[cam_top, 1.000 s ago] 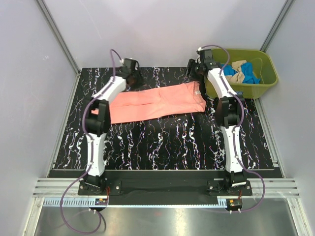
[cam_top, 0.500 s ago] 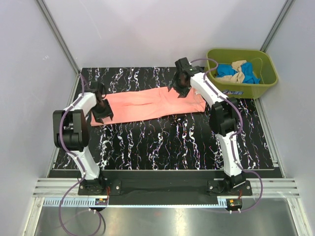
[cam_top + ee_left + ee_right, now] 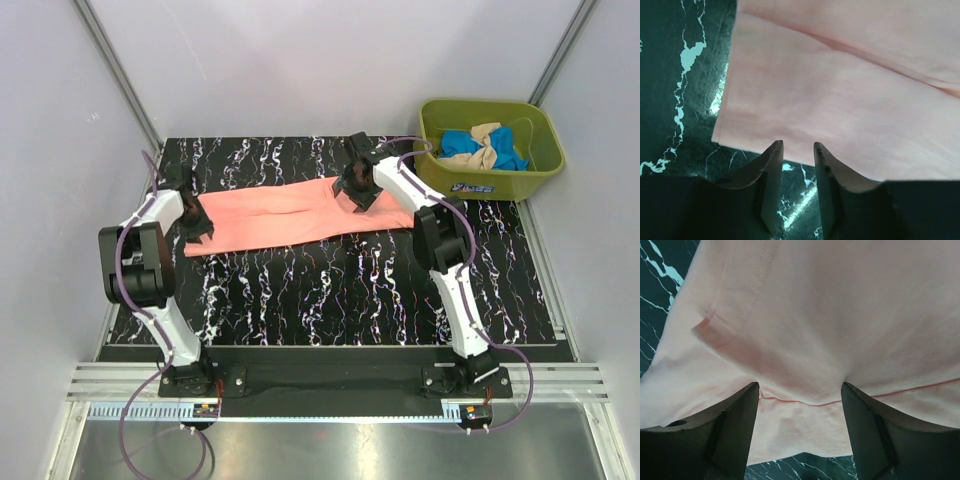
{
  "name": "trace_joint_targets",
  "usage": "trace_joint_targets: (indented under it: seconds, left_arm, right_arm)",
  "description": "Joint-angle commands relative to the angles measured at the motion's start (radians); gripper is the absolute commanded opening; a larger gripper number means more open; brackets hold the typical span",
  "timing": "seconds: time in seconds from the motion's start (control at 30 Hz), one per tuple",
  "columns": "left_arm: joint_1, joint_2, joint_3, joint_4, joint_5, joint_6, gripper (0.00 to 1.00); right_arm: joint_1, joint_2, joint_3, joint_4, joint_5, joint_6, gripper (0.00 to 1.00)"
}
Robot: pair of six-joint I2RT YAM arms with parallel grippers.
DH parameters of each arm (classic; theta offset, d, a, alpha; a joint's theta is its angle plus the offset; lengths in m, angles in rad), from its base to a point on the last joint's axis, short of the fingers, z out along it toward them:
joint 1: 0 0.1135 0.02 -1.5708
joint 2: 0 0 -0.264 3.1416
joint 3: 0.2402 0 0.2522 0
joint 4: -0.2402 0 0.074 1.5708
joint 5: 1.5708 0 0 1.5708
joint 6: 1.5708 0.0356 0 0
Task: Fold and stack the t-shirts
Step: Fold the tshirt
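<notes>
A salmon-pink t-shirt (image 3: 290, 212) lies folded into a long strip across the back of the black marbled table. My left gripper (image 3: 193, 218) is at the strip's left end. In the left wrist view its jaws (image 3: 795, 148) stand open by a narrow gap, tips at the cloth's near edge (image 3: 840, 90), with cloth and table between them. My right gripper (image 3: 355, 190) hovers over the right half of the strip. Its jaws (image 3: 799, 387) are wide open above the pink cloth (image 3: 830, 315), straddling a fold line, holding nothing.
An olive-green tub (image 3: 480, 186) stands at the back right, on the table's corner, with a blue t-shirt (image 3: 511, 158) and a beige one (image 3: 487, 138) bunched inside. The marbled table (image 3: 330, 280) stretches in front of the strip. Grey walls close in the sides.
The left arm swung from the back edge down to the strip's left end and its jaws narrowed. The right arm moved left from beside the tub onto the shirt, jaws widening.
</notes>
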Motion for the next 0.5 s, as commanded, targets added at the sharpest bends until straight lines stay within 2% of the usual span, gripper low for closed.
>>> trace_joint_targets:
  seconds: [0.0,0.07,0.17,0.37,0.47]
  left_arm:
    - [0.056,0.064,-0.040,0.030,0.051,-0.060,0.35]
    - [0.067,0.064,-0.085,0.043,0.055,-0.090,0.36]
    - [0.079,0.074,-0.115,0.023,0.166,-0.157,0.41]
    - [0.079,0.073,-0.200,-0.011,0.239,-0.214,0.42]
    - [0.075,0.000,-0.336,0.022,0.322,-0.275,0.42]
  right_arm:
    - [0.010,-0.101,-0.028,0.045,0.005,-0.068,0.74]
    - [0.010,-0.129,-0.050,0.045,0.016,-0.095,0.75]
    - [0.010,-0.181,-0.126,0.075,0.016,-0.113,0.75]
    - [0.010,-0.250,-0.281,0.146,-0.027,-0.093,0.76]
    - [0.010,-0.255,-0.287,0.131,-0.026,-0.092,0.76]
